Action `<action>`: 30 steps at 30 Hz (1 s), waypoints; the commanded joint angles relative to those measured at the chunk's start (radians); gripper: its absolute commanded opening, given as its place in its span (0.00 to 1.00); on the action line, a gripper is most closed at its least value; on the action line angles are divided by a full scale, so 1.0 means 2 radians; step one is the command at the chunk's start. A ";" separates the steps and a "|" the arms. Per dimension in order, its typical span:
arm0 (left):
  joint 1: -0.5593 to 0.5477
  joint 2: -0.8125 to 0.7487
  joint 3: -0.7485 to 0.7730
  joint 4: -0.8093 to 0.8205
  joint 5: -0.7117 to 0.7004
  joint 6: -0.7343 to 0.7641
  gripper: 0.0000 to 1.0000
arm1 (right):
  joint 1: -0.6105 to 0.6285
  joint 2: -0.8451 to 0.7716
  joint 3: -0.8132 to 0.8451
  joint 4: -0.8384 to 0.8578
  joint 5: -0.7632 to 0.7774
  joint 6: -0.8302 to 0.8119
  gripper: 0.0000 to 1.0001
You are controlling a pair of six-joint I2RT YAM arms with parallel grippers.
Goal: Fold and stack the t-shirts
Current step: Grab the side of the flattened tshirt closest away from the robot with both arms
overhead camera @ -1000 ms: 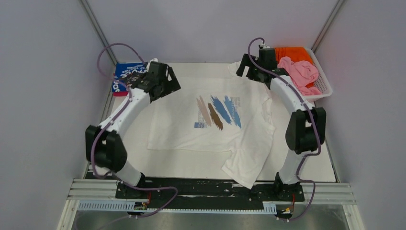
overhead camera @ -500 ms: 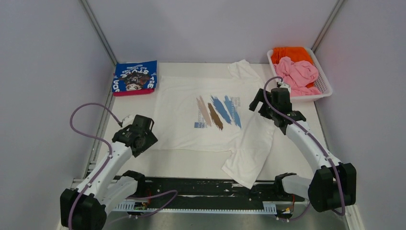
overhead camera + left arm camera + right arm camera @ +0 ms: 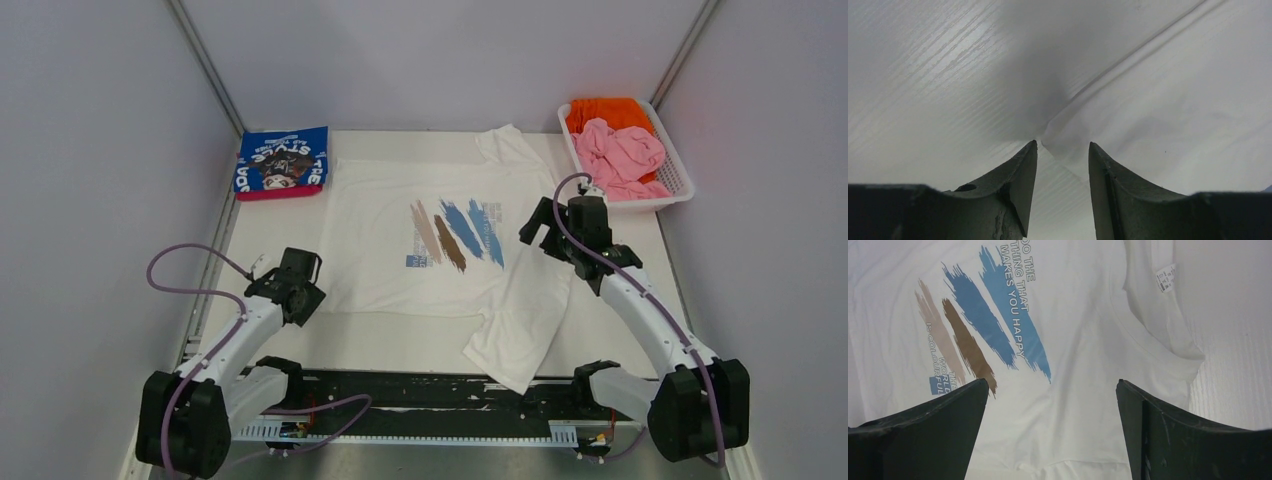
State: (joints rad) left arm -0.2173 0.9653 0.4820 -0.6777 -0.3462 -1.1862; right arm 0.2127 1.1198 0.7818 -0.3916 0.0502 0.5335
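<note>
A white t-shirt (image 3: 380, 270) with tan, brown and blue brush strokes lies spread on the table, with one sleeve stretched out toward the near edge at the near right. My left gripper (image 3: 303, 290) is low at its near-left hem corner. In the left wrist view that corner of the shirt (image 3: 1148, 100) lies between the tips of my left gripper (image 3: 1063, 146), whose jaws are narrowed with a gap still showing. My right gripper (image 3: 540, 225) hangs wide open over the shirt's right side; below my right gripper (image 3: 1052, 381) I see the print and collar of the shirt (image 3: 1073, 340). A folded blue t-shirt (image 3: 283, 160) lies at the far left.
A white basket (image 3: 676, 187) at the far right holds a pink t-shirt (image 3: 625, 150) and an orange one (image 3: 605, 112). A pink edge shows under the blue t-shirt. Grey walls close in the table on the left, right and far sides.
Both arms pulled back from the far side. The left one came down to the shirt's near-left corner and its jaws narrowed. The right one moved over the shirt's right side, still wide open.
</note>
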 commanded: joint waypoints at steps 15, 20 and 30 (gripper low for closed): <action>0.004 0.035 -0.004 0.041 -0.021 -0.040 0.00 | 0.032 -0.037 0.024 -0.152 -0.065 -0.018 0.97; 0.004 0.035 0.006 0.038 -0.020 -0.032 0.00 | 0.154 -0.028 0.020 -0.274 -0.063 0.036 0.91; 0.004 0.041 0.005 0.047 0.000 -0.022 0.00 | 0.319 -0.046 -0.077 -0.283 -0.083 0.194 0.69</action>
State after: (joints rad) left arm -0.2134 1.0409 0.4679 -0.6003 -0.3397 -1.2316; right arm 0.7799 1.0424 0.6613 -0.9615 -0.0994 0.7662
